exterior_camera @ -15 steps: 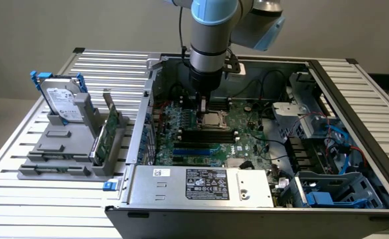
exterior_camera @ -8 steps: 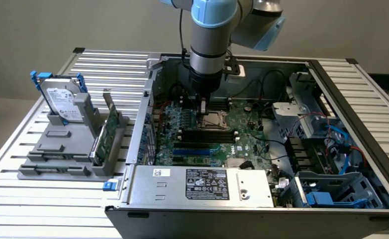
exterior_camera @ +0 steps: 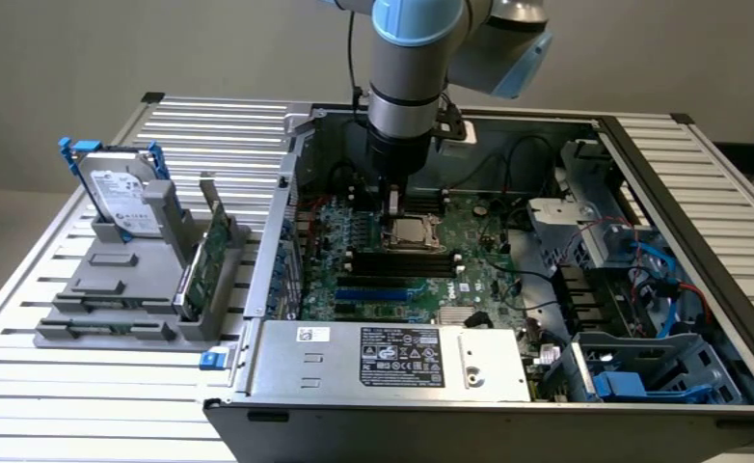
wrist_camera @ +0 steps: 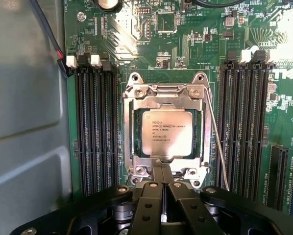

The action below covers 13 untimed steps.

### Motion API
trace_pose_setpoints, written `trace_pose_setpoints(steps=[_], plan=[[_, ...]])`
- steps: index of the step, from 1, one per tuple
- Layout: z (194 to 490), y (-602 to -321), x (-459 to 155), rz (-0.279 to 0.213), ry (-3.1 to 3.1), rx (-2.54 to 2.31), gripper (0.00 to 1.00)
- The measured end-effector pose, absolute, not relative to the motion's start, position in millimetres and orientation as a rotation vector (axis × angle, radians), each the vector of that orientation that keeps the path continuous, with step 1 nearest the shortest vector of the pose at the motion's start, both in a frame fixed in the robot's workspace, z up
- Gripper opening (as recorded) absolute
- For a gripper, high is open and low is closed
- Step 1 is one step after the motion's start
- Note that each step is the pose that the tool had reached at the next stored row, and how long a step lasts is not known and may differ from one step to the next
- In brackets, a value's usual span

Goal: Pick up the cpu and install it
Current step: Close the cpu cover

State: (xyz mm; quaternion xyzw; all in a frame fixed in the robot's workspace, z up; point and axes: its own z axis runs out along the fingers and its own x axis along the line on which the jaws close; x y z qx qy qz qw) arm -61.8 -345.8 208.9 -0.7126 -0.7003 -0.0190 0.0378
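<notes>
The cpu (wrist_camera: 166, 132) lay flat and square in its socket, printed metal top up, inside the steel socket frame (wrist_camera: 163, 95) at the middle of the motherboard (wrist_camera: 185, 44). It looked seated; whether the frame was clamped down on it could not be told, and the thin wire lever (wrist_camera: 215, 142) ran at a slant along one side of the socket. Judgement on handling: a light, stiff, thin plate with a smooth top that gives little purchase. The fragile part is likely the contact side and the socket under it, so it should be held by two opposite edges, kept level, and never pushed sideways. The gripper (wrist_camera: 162, 169) was closed, fingers pressed together with nothing between them. Its tips stood over the frame's edge just beside the cpu; contact with the frame could not be judged. Banks of black memory slots (wrist_camera: 95, 127) flanked the socket on both sides. In the exterior view the arm reached straight down into the open computer case (exterior_camera: 269, 227), the gripper (exterior_camera: 390, 201) just above the cpu (exterior_camera: 412, 231). Towards the exterior view's left, close beside the case, a grey holder (exterior_camera: 120, 289) on the slatted counter (exterior_camera: 42, 386) carried the hard drive (exterior_camera: 120, 198) and a green circuit card (exterior_camera: 210, 256), both upright.
</notes>
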Motion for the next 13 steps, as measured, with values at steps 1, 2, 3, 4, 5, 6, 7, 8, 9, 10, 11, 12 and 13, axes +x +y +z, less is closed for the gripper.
trace_pose_setpoints(steps=[1,2,3,4,5,6,7,8,9,10,11,12,13], plan=[[209,-346,-62,-0.058,-2.148,-2.186,0.11],[209,-346,-62,-0.056,-2.147,-2.185,0.11],[209,-346,-63,-0.054,-2.145,-2.183,0.11],[210,-346,-64,-0.051,-2.142,-2.180,0.11],[210,-346,-65,-0.047,-2.138,-2.177,0.11],[211,-346,-67,-0.045,-2.135,-2.174,0.11],[212,-346,-68,-0.046,-2.133,-2.172,0.11],[213,-346,-69,-0.046,-2.132,-2.170,0.11],[215,-347,-70,-0.047,-2.131,-2.169,0.11],[215,-347,-72,-0.049,-2.129,-2.168,0.11],[216,-347,-73,-0.051,-2.128,-2.168,0.11],[217,-347,-75,-0.052,-2.126,-2.167,0.11],[218,-348,-76,-0.054,-2.125,-2.167,0.11]])
